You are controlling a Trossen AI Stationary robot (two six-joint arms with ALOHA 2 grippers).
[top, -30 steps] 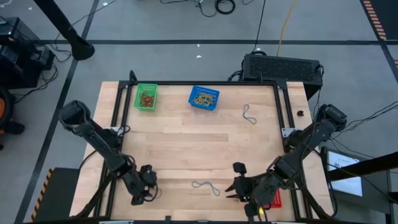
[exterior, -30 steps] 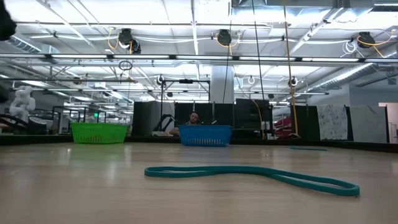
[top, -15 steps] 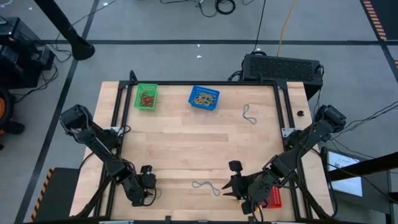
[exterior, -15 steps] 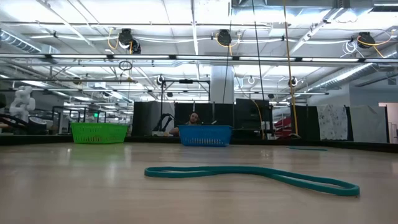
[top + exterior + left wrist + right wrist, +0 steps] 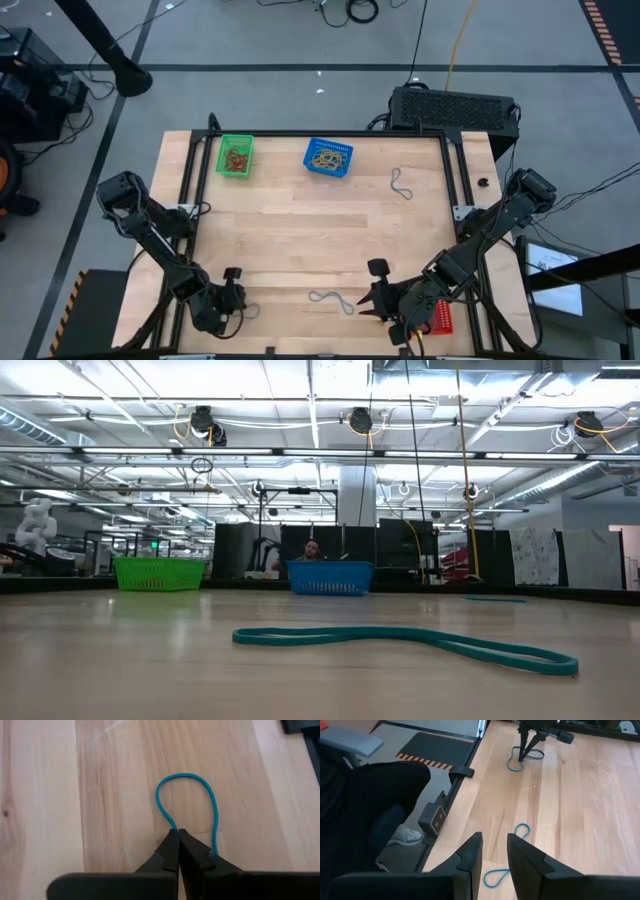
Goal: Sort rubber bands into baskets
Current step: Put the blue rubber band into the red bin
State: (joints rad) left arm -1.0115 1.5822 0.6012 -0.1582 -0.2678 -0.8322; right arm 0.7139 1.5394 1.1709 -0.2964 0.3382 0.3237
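Teal rubber band [image 5: 186, 805], a thin elastic loop, lies flat on the pale wooden table [image 5: 300, 240], with its middle pinched between the closed fingers of the left gripper [image 5: 178, 842]. A second teal band [image 5: 330, 299] sprawls wavy just ahead of the right gripper [image 5: 370, 303], whose fingers stand slightly parted and hold nothing. Well beyond both grippers, at the far edge, the green mesh basket [image 5: 222, 160] holds reddish bands and the blue mesh basket [image 5: 312, 167] holds yellow-tan ones. Beside the right arm sits the red basket [image 5: 444, 322], mostly hidden. Another band [image 5: 401, 186] lies apart, near the far right.
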